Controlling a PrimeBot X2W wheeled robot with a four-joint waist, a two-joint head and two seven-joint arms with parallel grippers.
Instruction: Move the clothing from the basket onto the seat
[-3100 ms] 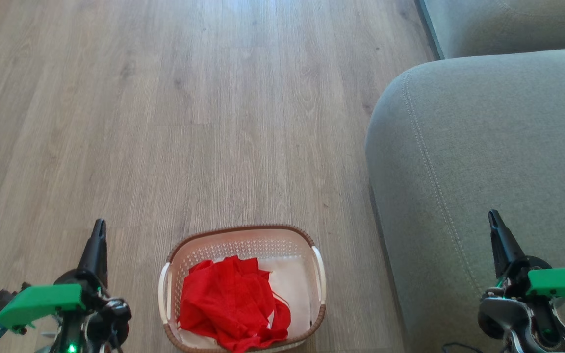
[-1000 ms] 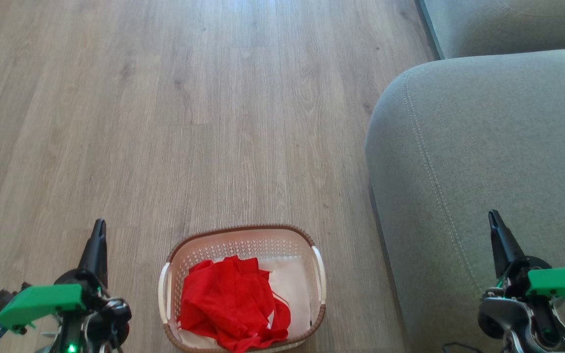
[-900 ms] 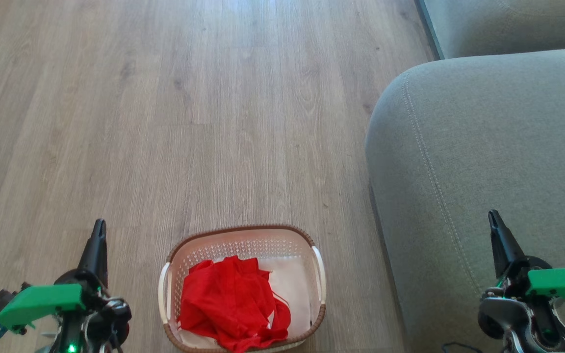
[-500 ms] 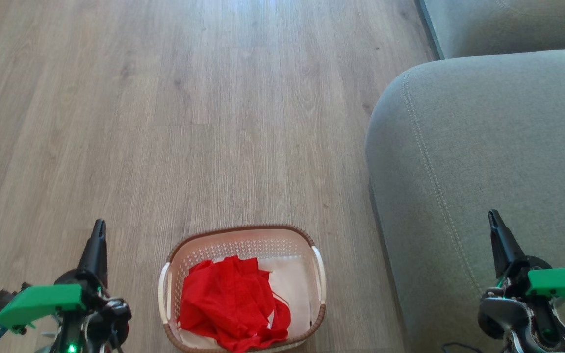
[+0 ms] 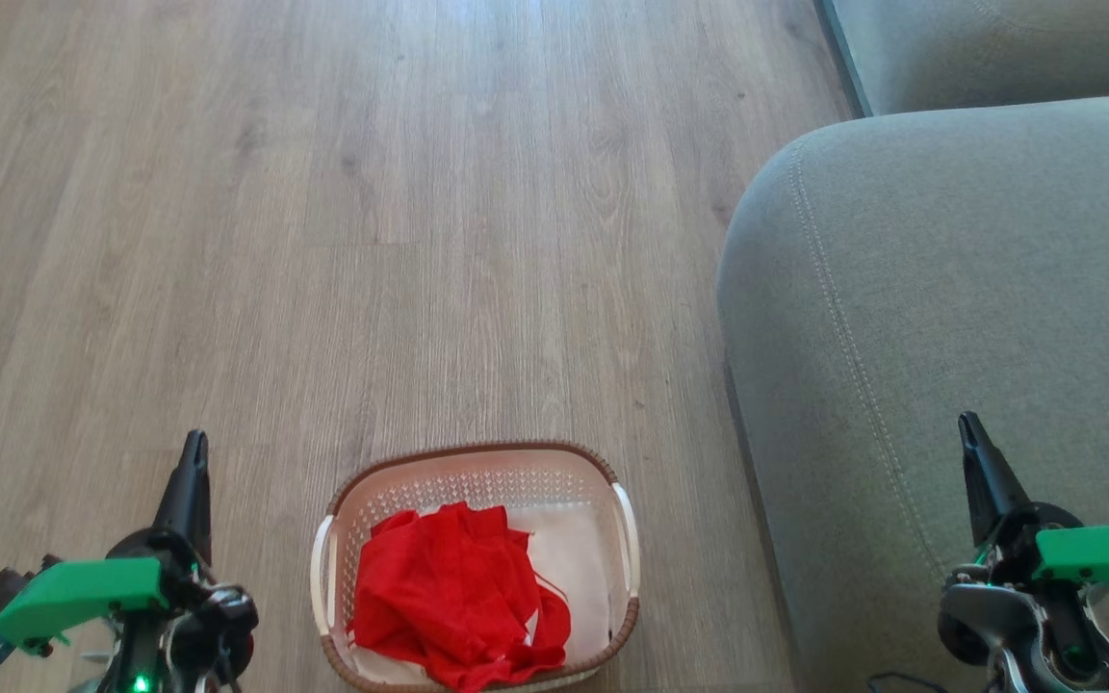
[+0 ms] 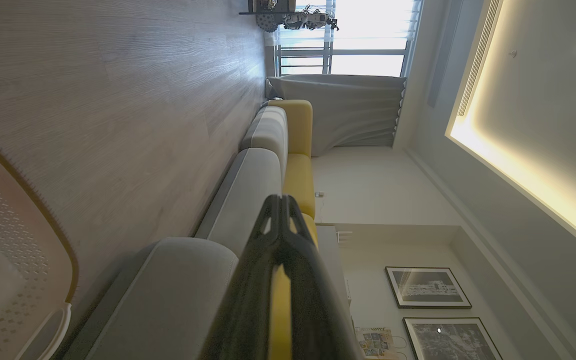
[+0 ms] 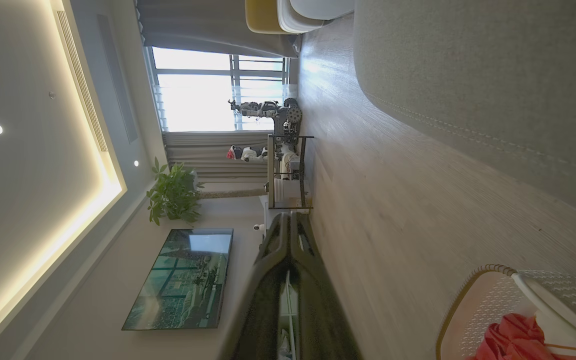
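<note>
Not started: red mesh clothing lay in cream perforated plastic basket at 6 o'clock, none on grey-green fabric sofa seat at 3 o'clock; left gripper and right gripper clenched, empty.

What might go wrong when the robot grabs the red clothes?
The clothing is one crumpled heap, so a pinch may miss a piece or drop it. Mesh might snag the holes of the basket and drag it. The left end effector and right end effector look shut and must open first.
</note>
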